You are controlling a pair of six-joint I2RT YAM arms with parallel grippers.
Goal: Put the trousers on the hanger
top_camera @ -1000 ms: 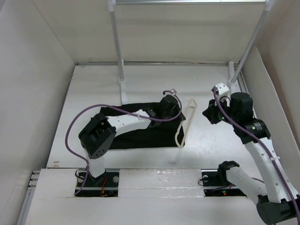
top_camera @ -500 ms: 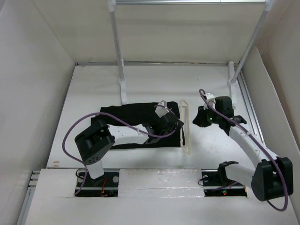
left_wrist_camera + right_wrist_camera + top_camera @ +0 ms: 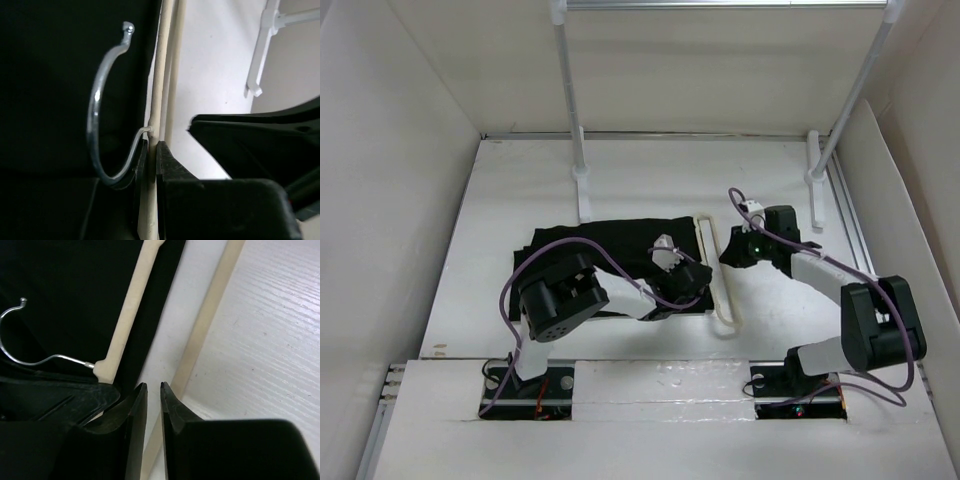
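The black trousers [image 3: 590, 250] lie flat on the table's middle. Along their right edge lies the cream hanger [image 3: 717, 275], running near to far. My left gripper [image 3: 698, 280] is shut on the hanger's upper arm [image 3: 156, 100] just by the metal hook [image 3: 95, 125], which curls over the trousers [image 3: 50, 75]. My right gripper [image 3: 728, 255] hovers just right of the hanger, its jaws a narrow gap apart [image 3: 153, 386] with nothing between them. In the right wrist view the hanger's bottom bar [image 3: 212, 305] passes under the right finger, and the hook [image 3: 30, 360] lies on the trousers [image 3: 65, 280].
White rack poles rise at the back left [image 3: 570, 100] and back right [image 3: 850, 100], each with a foot on the table [image 3: 584, 195]. White walls close in the table on three sides. The two arms' wrists nearly touch over the hanger.
My right arm has swung left and down to the hanger, its jaws parting slightly. My left gripper has lowered the hanger along the trousers' right edge.
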